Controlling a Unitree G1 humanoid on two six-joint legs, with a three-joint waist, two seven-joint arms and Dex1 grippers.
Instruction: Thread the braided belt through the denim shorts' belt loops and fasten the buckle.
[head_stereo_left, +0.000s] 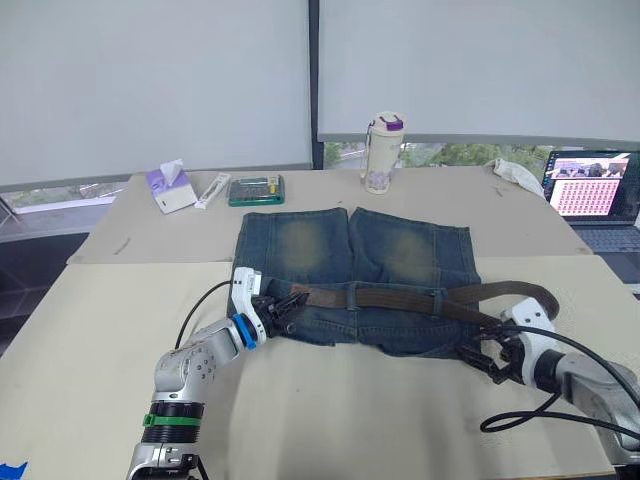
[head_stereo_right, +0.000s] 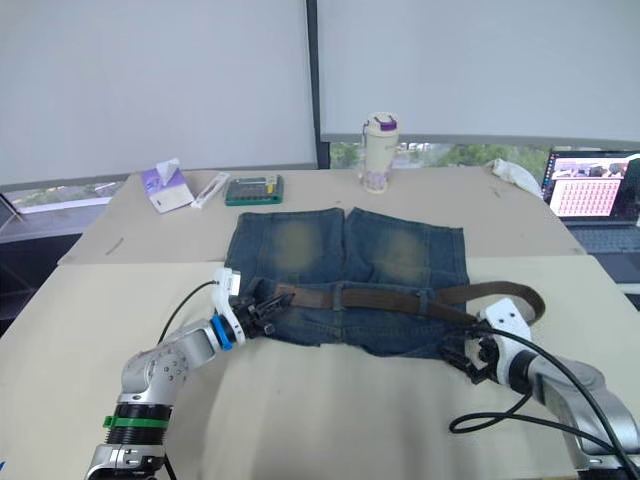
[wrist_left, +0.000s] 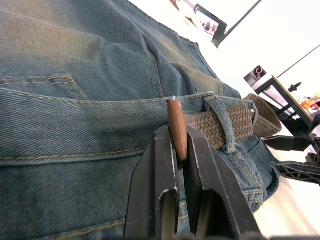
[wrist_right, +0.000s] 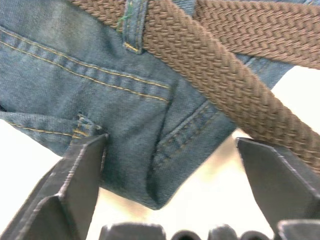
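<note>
Shorts (head_stereo_left: 355, 275): blue denim, flat on the table (head_stereo_left: 90, 330) near its middle, legs toward the far edge, waistband toward me. Soft and limp; I judge they will bunch or slide if the strap is hauled without something pinning the cloth.

Belt (head_stereo_left: 400, 297): brown braided strap lying along the waistband, passing under at least two loops (wrist_left: 222, 120). On my right it runs off the shorts, curls back in a bend (head_stereo_left: 535, 297) near the table's right edge and crosses over itself. Flexible, rough-woven, so it should grip well but drag in each loop; light enough for one pinch. The smooth tapered tip (wrist_left: 177, 127) is stiffer than the braid and, I judge, the best place to hold for feeding.

Buckle: not made out in these pictures; it may lie under my right wrist or in the curl.

Left end effector (head_stereo_left: 285, 308): at the waistband's left end, fingers closed to a narrow slit with the belt tip pinched between them, the tip standing upright against the denim.

Right end effector (head_stereo_left: 490, 358): at the shorts' near right corner, jaws spread wide and empty, the hem corner between them and the strap crossing just beyond.

Judged state: threading mostly done across the front, fastening not yet done. Risk: pulling the tip hard could drag the shorts leftward; my right should steady the cloth or gather the slack bend.
</note>
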